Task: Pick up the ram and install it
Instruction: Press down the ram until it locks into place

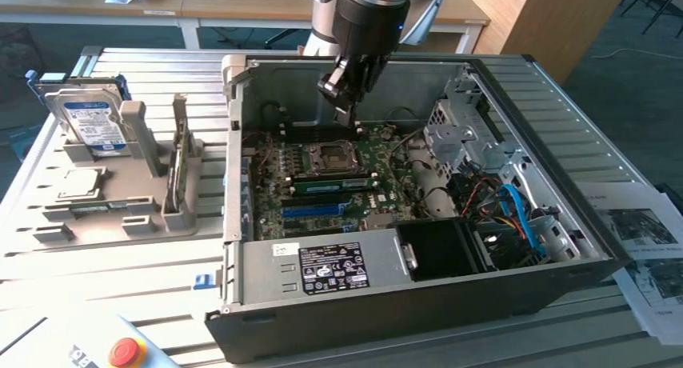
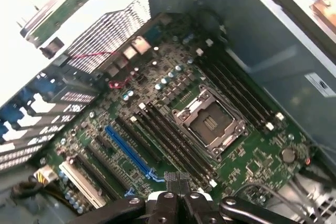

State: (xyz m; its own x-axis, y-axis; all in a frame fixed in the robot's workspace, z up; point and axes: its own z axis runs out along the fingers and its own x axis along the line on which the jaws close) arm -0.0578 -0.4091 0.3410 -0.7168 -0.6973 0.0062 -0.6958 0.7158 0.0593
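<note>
Nearest me, at the lower left of the exterior view, a red stop button sat on the desk. Just behind it stood the open computer case, lying on its side so the motherboard faced up and could be reached from above. The power supply filled its near edge.

At the exterior view's left, a grey fixture held the spare parts apart, each in its own seat: a hard drive propped upright and a square processor lying flat. A thin board stood on edge in a slot of the fixture. I took this for the ram, not yet picked, standing so that 2 fingers could close on its upper edge, though I could not be certain.

Farther in, the memory slots ran beside the open processor socket. In the exterior view one held a green memory module and the others looked unfilled, next to 1 blue expansion slot.

Above the far part of the board, in the upper middle of the exterior view, hung the gripper. Its fingers were pressed together with nothing between them. It was well apart from the fixture.
</note>
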